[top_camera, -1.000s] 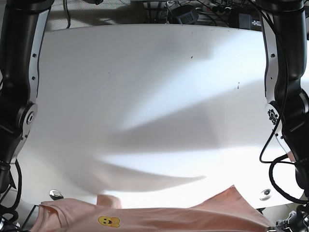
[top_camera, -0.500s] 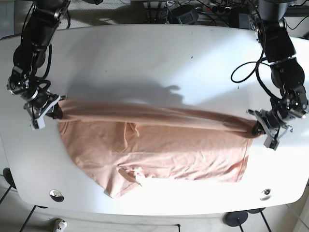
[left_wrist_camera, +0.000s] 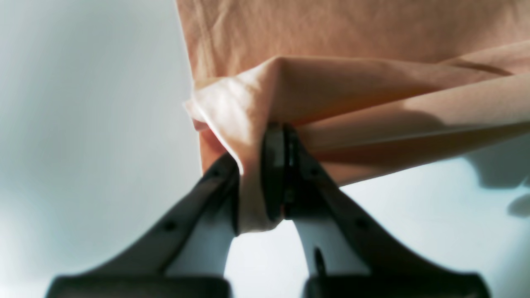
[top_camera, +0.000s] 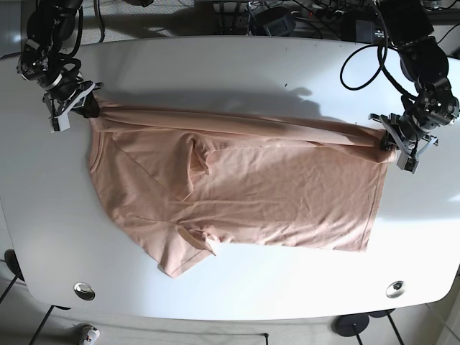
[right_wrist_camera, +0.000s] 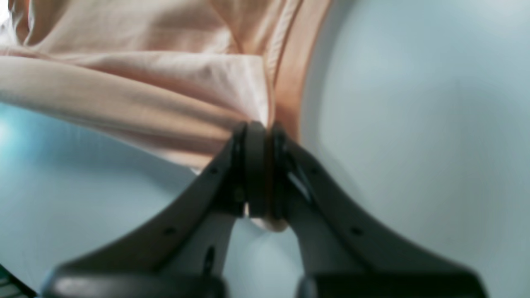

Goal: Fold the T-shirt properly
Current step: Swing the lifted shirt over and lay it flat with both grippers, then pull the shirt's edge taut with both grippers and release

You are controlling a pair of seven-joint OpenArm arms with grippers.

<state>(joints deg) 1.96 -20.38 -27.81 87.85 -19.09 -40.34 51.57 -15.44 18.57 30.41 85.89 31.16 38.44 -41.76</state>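
A peach T-shirt (top_camera: pixel 244 187) lies spread across the white table (top_camera: pixel 237 72), with one sleeve sticking out at the front left. My right gripper (top_camera: pixel 88 108) is shut on the shirt's far left corner. My left gripper (top_camera: pixel 384 140) is shut on its far right corner. The edge between them is pulled taut and slightly lifted. In the left wrist view the left gripper (left_wrist_camera: pixel 254 153) pinches bunched cloth (left_wrist_camera: pixel 352 82). In the right wrist view the right gripper (right_wrist_camera: pixel 258 128) clamps a fold of cloth (right_wrist_camera: pixel 145 95).
Two round metal fittings sit near the table's front corners, one on the left (top_camera: pixel 84 290) and one on the right (top_camera: pixel 394 289). Cables and black devices (top_camera: pixel 287 18) lie behind the far edge. Bare tabletop shows beyond the shirt's far edge.
Both grippers have moved toward the far edge of the table, still shut on the shirt. The shirt has been dragged back with them and lies flatter.
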